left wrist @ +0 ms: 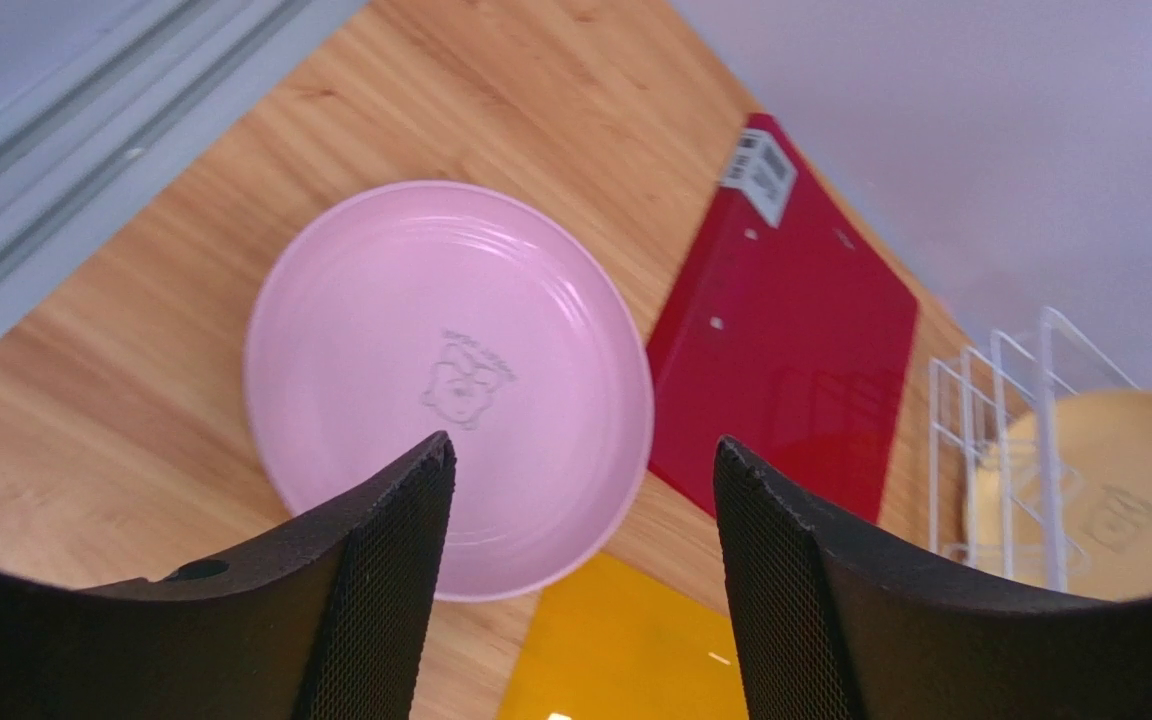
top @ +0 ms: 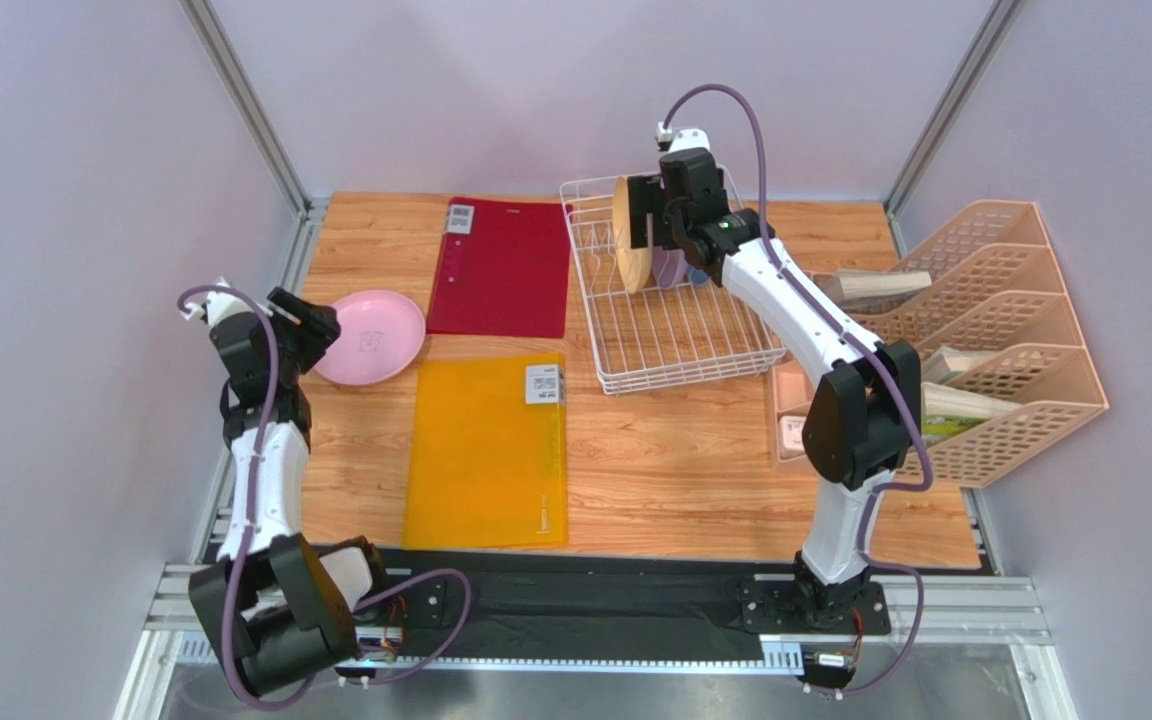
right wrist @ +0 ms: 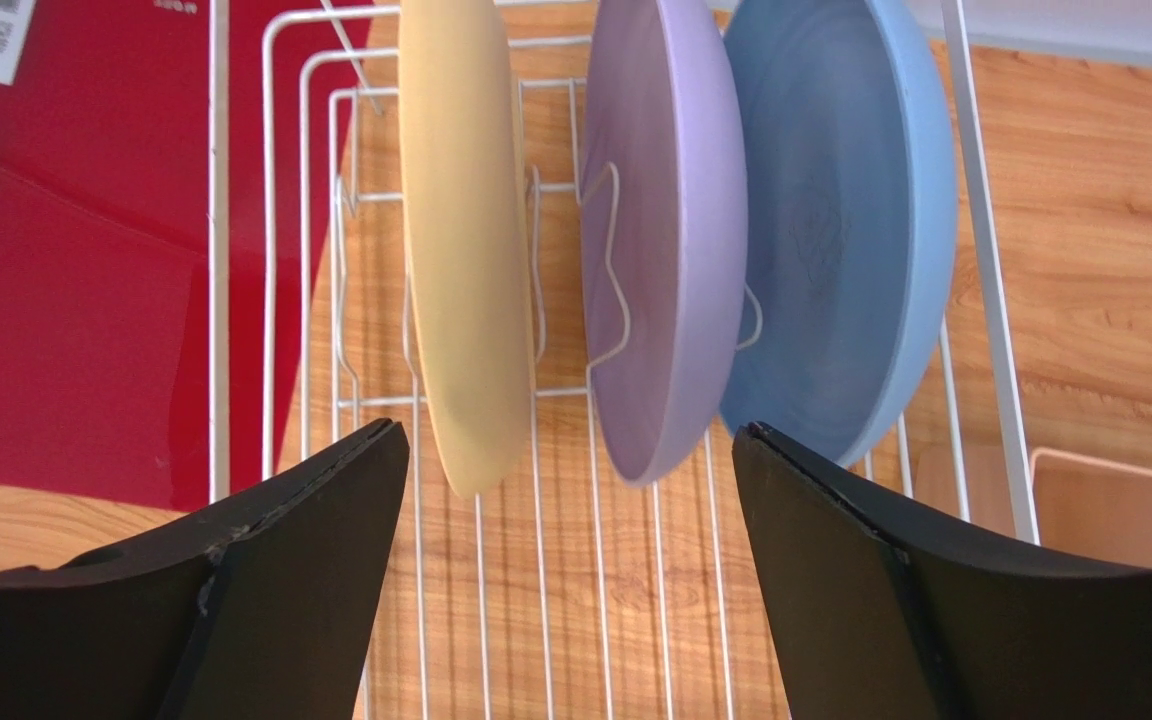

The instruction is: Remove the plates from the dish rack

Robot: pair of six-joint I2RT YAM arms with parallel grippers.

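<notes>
Nine o'clock of dish rack [top: 657, 333]: pink plate [top: 369, 336] flat, left gripper [left wrist: 582, 446] agape above; right gripper [right wrist: 567, 431] agape, facing cream plate [right wrist: 462, 240].

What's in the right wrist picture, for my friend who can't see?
A cream plate, a lavender plate and a light blue plate stand on edge, left to right, in a white wire dish rack. The open right gripper shows at the bottom; a red folder lies at left.
</notes>
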